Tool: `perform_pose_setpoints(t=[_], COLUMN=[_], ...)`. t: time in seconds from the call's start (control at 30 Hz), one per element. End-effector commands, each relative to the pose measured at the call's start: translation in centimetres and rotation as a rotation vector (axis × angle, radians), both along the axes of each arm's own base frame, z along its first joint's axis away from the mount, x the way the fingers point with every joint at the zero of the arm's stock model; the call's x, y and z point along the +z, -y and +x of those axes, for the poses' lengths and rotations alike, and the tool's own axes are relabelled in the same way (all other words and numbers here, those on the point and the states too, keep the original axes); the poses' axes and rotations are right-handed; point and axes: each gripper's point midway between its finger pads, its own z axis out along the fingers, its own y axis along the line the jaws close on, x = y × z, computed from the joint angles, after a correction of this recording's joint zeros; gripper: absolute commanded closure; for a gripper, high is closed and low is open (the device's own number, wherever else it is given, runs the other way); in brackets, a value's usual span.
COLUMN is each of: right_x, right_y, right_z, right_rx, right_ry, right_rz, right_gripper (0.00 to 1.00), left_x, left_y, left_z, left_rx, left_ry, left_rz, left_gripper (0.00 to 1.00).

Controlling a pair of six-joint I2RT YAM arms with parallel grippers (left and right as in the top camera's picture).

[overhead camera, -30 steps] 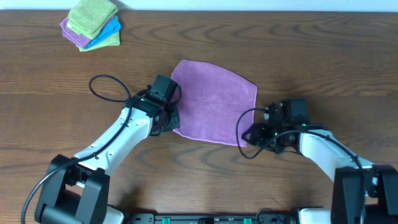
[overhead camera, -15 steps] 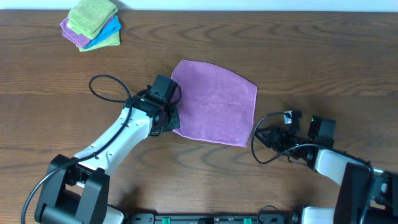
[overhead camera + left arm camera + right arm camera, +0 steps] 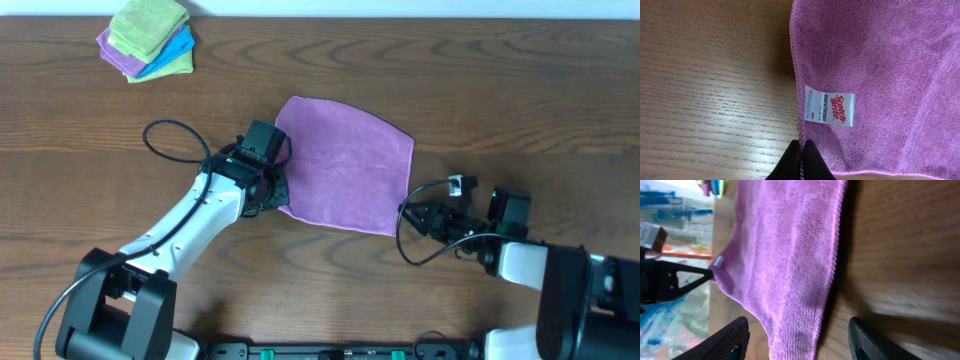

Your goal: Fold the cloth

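Even bright overhead light, soft shadows — right wrist view's near foreground blurred.

The overhead view looks straight down on the desk [image 3: 520,90] from well above, taking in the whole cloth [image 3: 345,165] and the 2 arms entering at the bottom edge. The left wrist view sits very close above the left pincer [image 3: 801,160], facing the cloth's edge and white tag [image 3: 830,106]. The right wrist view, behind the right pincer [image 3: 799,335], lies low and looks sideways across the cloth. All 3 views share the cloth.
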Motion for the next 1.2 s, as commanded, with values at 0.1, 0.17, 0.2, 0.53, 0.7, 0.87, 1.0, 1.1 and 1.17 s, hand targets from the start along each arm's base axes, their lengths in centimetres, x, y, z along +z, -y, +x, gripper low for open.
perform_pose_setpoints(t=[0.1,0.17,0.2,0.53,0.7,0.87,1.0,1.1,1.17], right_x=[-7.4,-7.7,-7.7,-6.9,-6.8,-6.4,-6.0,-5.8,-5.8], right_y=[0.6,0.0,-0.5,-2.9,-3.1,-3.4,-3.4,-3.1,-2.7], right_z=[-3.7,-4.0,-4.2,-5.3,-5.7,-5.8,-5.7,-5.5,-5.3], right_rx=[-0.103,-0.081,-0.066,0.013,0.014,0.015,0.016,0.004,-0.014], right_ry=[-0.289,-0.298,-0.303,-0.33,-0.362,-0.378,-0.377,-0.376,-0.373], right_rz=[-0.119,-0.116,-0.113,-0.044,-0.024,0.013,0.045,0.06,0.063], right_gripper=[0.33,0.32,0.32,0.32,0.32,0.37,0.4,0.42,0.43], left_x=[0.3,0.3,0.3,0.3,0.3,0.3,0.3,0.3,0.3], left_y=[-0.2,-0.2,-0.2,-0.1,-0.1,-0.1,-0.1,-0.1,-0.1], left_z=[0.1,0.1,0.1,0.3,0.3,0.4,0.4,0.4,0.4], left_rx=[-0.015,-0.015,-0.015,-0.018,-0.018,-0.018,-0.018,-0.018,-0.018], left_ry=[0.019,0.019,0.019,0.027,0.03,0.031,0.031,0.031,0.031], left_rz=[0.016,0.016,0.016,0.014,0.013,0.013,0.013,0.013,0.013], left_gripper=[0.94,0.94,0.94,0.94,0.94,0.95,0.95,0.94,0.94])
